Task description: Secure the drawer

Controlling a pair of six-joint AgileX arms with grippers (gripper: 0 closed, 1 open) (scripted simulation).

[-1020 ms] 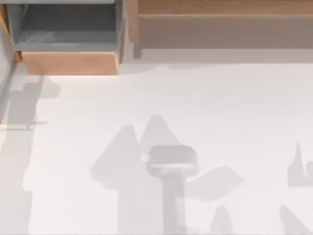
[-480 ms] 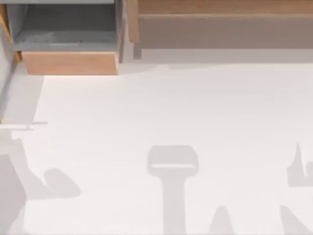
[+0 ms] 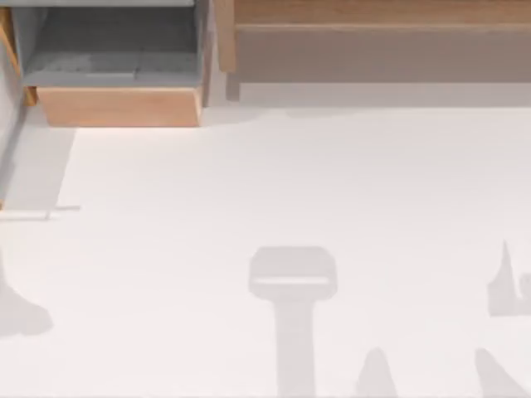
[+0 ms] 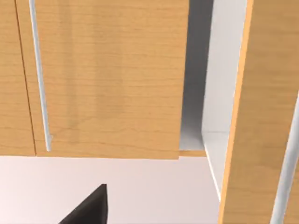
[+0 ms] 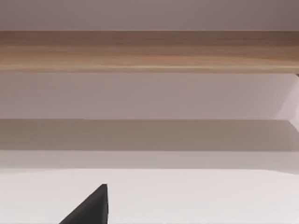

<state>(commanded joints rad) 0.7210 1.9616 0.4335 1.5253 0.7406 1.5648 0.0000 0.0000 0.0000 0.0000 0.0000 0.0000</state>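
Top view: drawer (image 3: pixel 120 106) at the far left, above the white floor (image 3: pixel 332 182), standing pulled out toward the near side. Plain light-wood front panel nearest, grey inner floor and grey side walls open to view behind it. To its right, along the far edge, long wooden board with a brownish-grey shadow below. Soft grey shadows (image 3: pixel 294 274) on the near half of the floor, well apart from the drawer.

Left wrist view: left gripper (image 4: pixel 89 209) seen as a dark wedge over the white floor, near the light-wood front of the drawer (image 4: pixel 107 79). Narrow grey gap beside that panel, then a further wooden panel. Nothing seen in its hold; how far it is open cannot be told.

Right wrist view: right gripper (image 5: pixel 89 209) seen as a like dark wedge over bare floor, facing the wooden board (image 5: pixel 149 51), well apart from it. Nothing seen in its hold; opening likewise cannot be told.
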